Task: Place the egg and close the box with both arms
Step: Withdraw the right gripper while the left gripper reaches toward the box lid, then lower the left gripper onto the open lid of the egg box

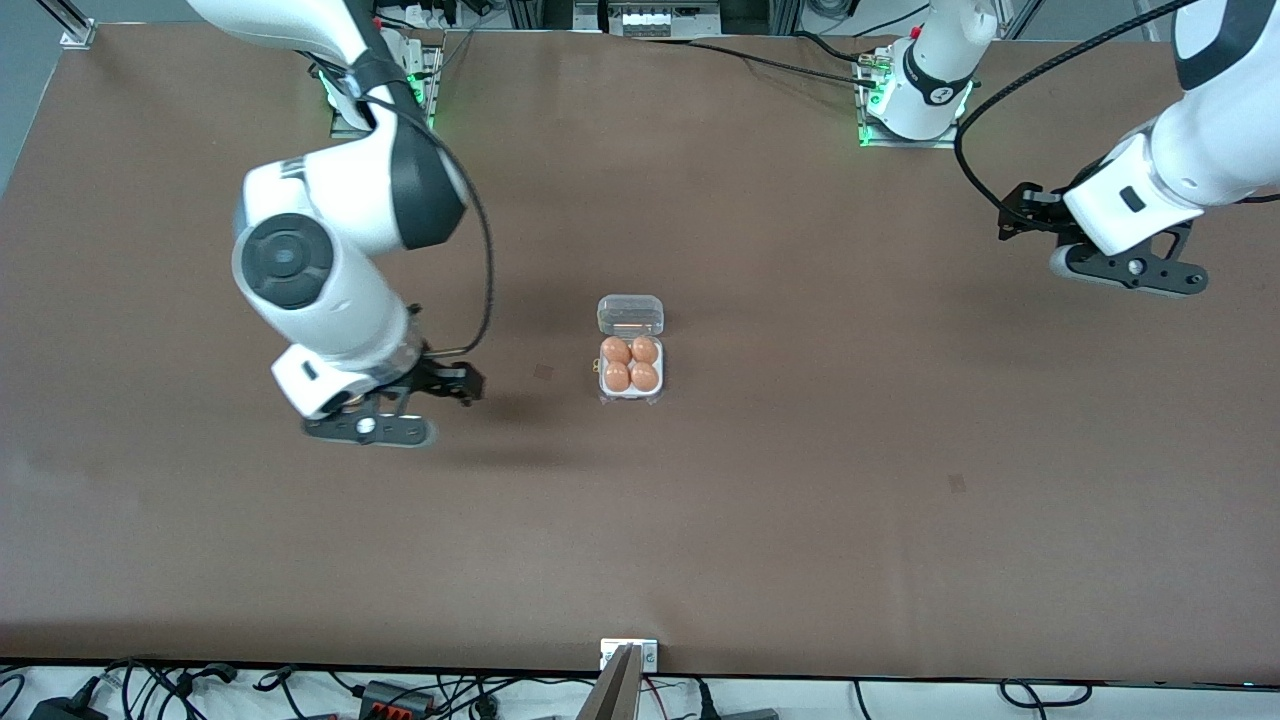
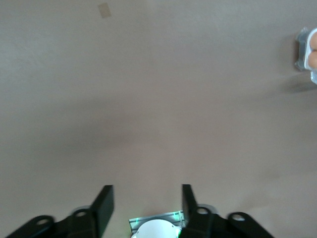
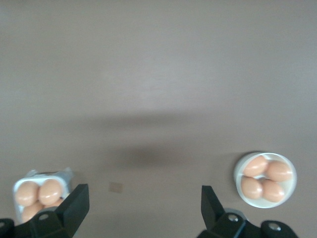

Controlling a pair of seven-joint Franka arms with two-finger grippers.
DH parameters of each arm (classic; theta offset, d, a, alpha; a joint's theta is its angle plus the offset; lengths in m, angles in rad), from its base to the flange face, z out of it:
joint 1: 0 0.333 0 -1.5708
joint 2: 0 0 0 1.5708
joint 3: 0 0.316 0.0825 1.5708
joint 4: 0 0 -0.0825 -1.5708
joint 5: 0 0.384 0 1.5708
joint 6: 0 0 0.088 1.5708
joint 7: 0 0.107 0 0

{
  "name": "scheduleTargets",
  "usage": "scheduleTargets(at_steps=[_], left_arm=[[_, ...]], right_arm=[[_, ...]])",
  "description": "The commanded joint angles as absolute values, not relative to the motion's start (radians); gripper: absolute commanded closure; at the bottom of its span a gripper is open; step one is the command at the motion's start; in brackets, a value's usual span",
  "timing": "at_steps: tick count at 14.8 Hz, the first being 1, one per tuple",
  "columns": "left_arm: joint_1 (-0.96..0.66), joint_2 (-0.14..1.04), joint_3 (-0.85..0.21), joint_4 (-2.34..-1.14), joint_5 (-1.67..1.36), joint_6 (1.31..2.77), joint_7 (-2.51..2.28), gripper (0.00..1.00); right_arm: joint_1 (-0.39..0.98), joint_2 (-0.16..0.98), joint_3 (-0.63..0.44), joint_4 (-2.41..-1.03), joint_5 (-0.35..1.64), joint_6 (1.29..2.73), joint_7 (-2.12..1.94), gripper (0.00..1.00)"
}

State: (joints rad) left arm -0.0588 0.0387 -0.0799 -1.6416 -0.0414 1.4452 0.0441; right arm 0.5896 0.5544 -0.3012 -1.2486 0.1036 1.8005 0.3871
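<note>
The box (image 1: 631, 394) sits at the table's middle, a white tray with its clear lid (image 1: 630, 314) standing open on the side farther from the front camera. Several orange-brown eggs (image 1: 617, 376) fill its cells. My right gripper (image 1: 463, 384) hangs open and empty over bare table toward the right arm's end, beside the box. Its wrist view shows the box (image 3: 18, 184) with eggs (image 3: 49, 191). My left gripper (image 1: 1012, 212) hangs open and empty over the table toward the left arm's end. Its wrist view catches only the box's edge (image 2: 313, 75).
A round white bowl (image 3: 288, 194) holding several more eggs (image 3: 267, 171) shows in the right wrist view; the right arm hides it in the front view. The left arm's base (image 2: 156, 229) shows between the left gripper's fingers (image 2: 104, 203).
</note>
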Motion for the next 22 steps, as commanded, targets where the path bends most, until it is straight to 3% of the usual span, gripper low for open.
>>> scheduleTargets(at_steps=[1,5,7,12,16,18,22], left_arm=[[-0.083,0.060,-0.118,-1.624,-0.057,1.417,-0.019,0.90],[-0.086,0.106,-0.182,-1.654,-0.167,1.416,-0.168,0.99],[-0.087,0.133,-0.263,-1.672,-0.227,1.436,-0.295,0.99],[-0.095,0.147,-0.507,-1.830,-0.216,1.746,-0.529,0.99],[-0.170,0.162,-0.568,-1.953,-0.216,1.997,-0.624,0.99],[-0.239,0.217,-0.568,-1.970,-0.166,2.095,-0.667,0.99],[-0.328,0.383,-0.569,-1.960,0.046,2.291,-0.825,0.99]], right_arm=[[0.562,0.506,-0.325,-1.266,0.106,1.744,0.336,0.00],[0.468,0.465,-0.275,-1.267,0.106,1.756,0.313,0.00],[0.274,0.410,-0.098,-1.287,0.091,1.756,0.311,0.00],[0.017,0.336,0.001,-1.305,0.066,1.724,0.131,0.00],[-0.035,0.296,-0.012,-1.304,0.057,1.550,0.035,0.00],[-0.037,0.264,-0.018,-1.325,0.028,1.540,0.011,0.00],[-0.044,0.152,-0.018,-1.504,0.028,1.610,0.014,0.00]])
